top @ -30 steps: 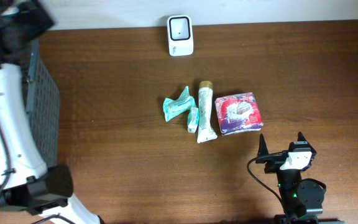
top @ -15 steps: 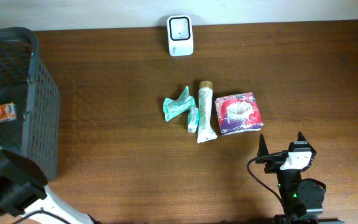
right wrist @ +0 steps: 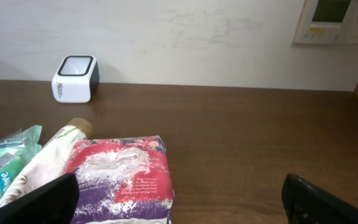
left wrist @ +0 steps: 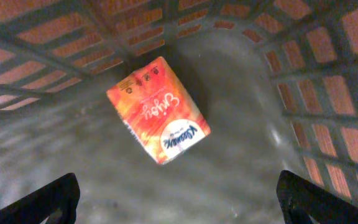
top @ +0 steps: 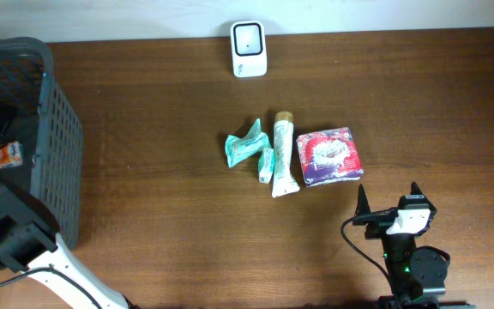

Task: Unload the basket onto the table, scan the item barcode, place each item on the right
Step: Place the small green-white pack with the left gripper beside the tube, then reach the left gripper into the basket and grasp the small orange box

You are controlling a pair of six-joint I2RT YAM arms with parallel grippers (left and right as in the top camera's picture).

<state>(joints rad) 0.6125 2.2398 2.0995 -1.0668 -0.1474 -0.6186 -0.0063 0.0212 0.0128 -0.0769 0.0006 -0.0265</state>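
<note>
On the bench [top: 161, 189], the basket [top: 58, 146] at the frame's left edge looks like the bin you pick from. Your left hand [left wrist: 179, 202] hangs inside, wide open and empty, with the orange pack [left wrist: 158, 110] on its floor. The purple pack [top: 329, 156] waits mid-frame, below the scanner [top: 249, 49]. Your right hand [top: 388, 190], lower right, is open and empty too.

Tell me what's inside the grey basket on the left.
In the basket, one orange packet lies flat on the floor, nothing else visible around it. From overhead the left arm covers the basket's near end, so that part is hidden.
</note>
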